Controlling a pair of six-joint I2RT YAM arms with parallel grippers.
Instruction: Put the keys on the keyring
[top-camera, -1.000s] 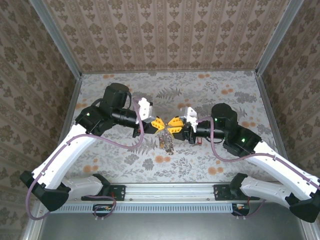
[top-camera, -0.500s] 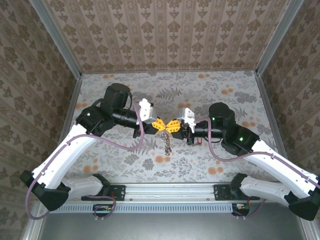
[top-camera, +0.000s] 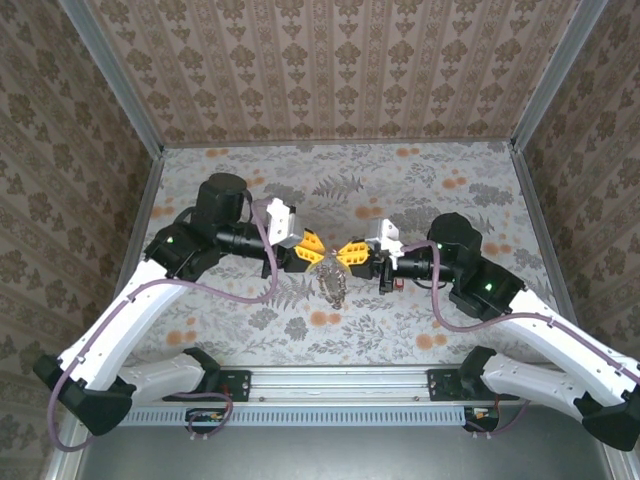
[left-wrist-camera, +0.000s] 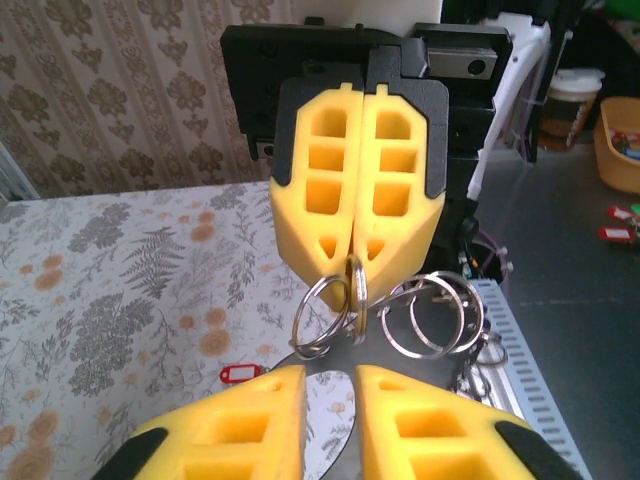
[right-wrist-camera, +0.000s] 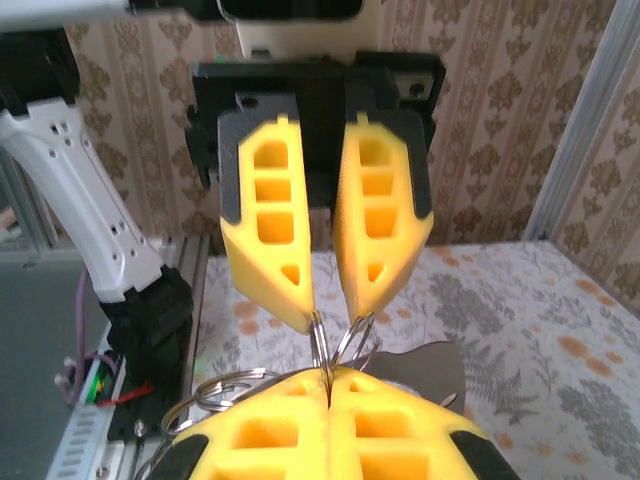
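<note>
The right hand (left-wrist-camera: 352, 265), at frame centre, was pinched shut on the keyring (left-wrist-camera: 428, 318), a bunch of silvery rings hanging below it, while the left hand (right-wrist-camera: 326, 305) faced it with fingers slightly parted at the rings, holding nothing firmly, and a red key (left-wrist-camera: 245, 375) lay on the desk (left-wrist-camera: 120, 280), lower left.

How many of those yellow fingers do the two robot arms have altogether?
4. Two are on the left gripper, standing slightly apart. Two are on the right gripper, pressed together on a ring of the keyring.
</note>
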